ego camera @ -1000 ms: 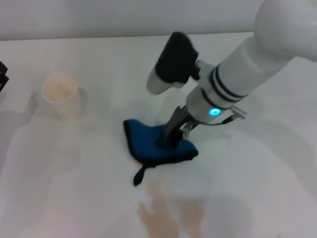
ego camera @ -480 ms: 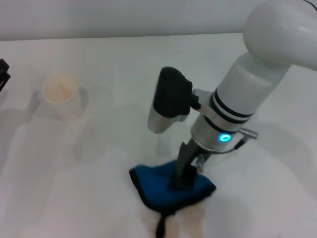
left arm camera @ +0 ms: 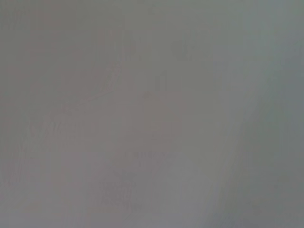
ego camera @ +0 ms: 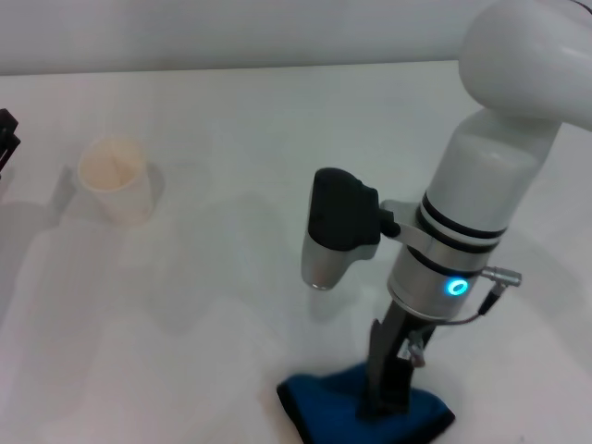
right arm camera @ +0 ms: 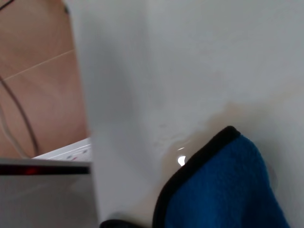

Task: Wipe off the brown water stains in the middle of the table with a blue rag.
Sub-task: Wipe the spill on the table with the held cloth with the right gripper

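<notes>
The blue rag (ego camera: 347, 418) lies bunched on the white table (ego camera: 231, 120) at the near edge of the head view. My right gripper (ego camera: 387, 387) stands nearly upright on it, shut on the cloth and pressing it down. In the right wrist view the rag (right arm camera: 228, 190) shows its black trimmed edge. A pale tan wet film of the brown water stains (right arm camera: 213, 123) lies just beside it. In the head view the stains are hidden under the rag or out of view. Only a black part of my left gripper (ego camera: 6, 139) shows at the far left edge.
A cream paper cup (ego camera: 116, 178) stands upright at the back left. The right wrist view shows the table's edge with brown floor (right arm camera: 33, 71) beyond it. A white box with a red light (right arm camera: 42, 166) shows there too. The left wrist view shows only a blank grey surface.
My right gripper has dragged the blue rag toward me across the table and over the place where the tan stains showed. The stains no longer show in the head view.
</notes>
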You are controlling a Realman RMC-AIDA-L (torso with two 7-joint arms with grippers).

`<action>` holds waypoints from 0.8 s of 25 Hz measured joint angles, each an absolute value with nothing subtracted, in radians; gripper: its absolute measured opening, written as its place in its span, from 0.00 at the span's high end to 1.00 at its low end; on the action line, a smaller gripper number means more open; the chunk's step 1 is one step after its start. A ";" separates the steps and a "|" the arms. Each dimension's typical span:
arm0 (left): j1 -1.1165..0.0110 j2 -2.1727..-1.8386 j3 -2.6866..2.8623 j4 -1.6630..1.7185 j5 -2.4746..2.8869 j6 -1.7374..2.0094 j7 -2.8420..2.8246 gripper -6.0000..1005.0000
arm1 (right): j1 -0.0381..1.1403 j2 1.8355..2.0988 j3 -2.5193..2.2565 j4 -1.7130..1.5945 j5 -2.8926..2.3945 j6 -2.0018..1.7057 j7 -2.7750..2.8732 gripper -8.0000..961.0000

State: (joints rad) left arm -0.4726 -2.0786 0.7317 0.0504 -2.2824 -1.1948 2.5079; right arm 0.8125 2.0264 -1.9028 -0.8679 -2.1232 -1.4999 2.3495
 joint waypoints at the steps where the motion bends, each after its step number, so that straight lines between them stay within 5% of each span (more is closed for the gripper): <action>1: -0.473 -2.079 0.732 0.050 -2.282 -1.195 2.508 0.14 | 0.812 2.026 -1.903 -0.867 -2.117 -1.515 2.349 0.92; 20: -0.477 -2.079 0.735 0.049 -2.270 -1.195 2.508 0.14 | 0.770 2.028 -1.940 -0.868 -1.984 -1.422 2.289 0.92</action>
State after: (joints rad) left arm -0.4770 -2.0786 0.7348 0.0490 -2.2704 -1.1950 2.5080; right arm 0.7704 2.0279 -1.9395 -0.8677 -1.9836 -1.4217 2.2891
